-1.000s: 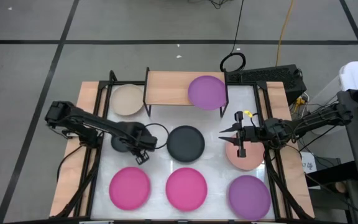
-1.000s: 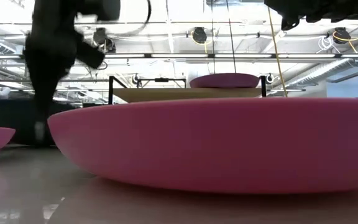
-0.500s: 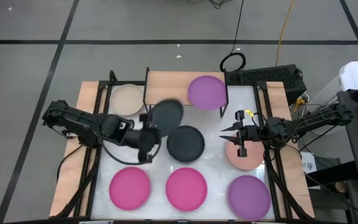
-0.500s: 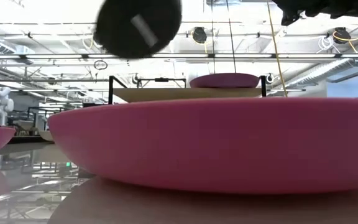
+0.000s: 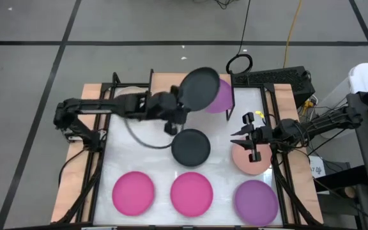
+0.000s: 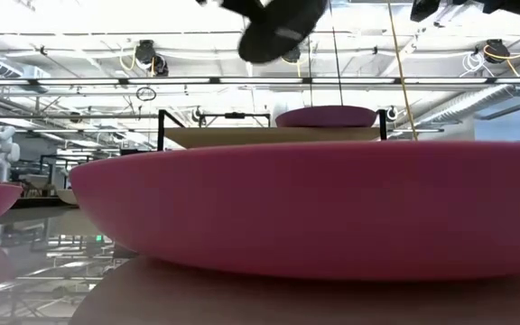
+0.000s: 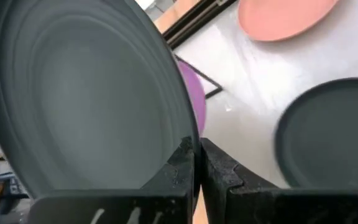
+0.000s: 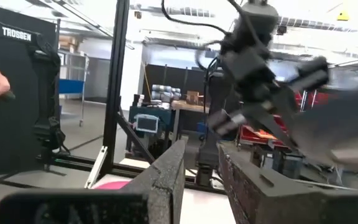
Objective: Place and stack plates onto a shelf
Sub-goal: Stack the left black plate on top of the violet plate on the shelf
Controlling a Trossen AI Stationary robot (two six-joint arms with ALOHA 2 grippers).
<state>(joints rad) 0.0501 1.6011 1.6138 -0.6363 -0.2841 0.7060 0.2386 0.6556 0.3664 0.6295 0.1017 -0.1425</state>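
The left end effector [image 5: 179,108], clenched on a dark grey plate [image 5: 198,88], holds it above the shelf [image 5: 171,84], while the right end effector [image 5: 242,136], fingers parted, hovers over the salmon plate [image 5: 251,163].

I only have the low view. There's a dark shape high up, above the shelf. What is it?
Observer: A dark grey plate, clamped at its rim by the left gripper and held over the shelf.
Operator: Is it over the purple plate?
Observer: Partly. From above it overlaps the purple plate, which lies at the shelf's end nearer the right arm.
Operator: And the right gripper?
Observer: The right gripper is open and empty, above the salmon plate.
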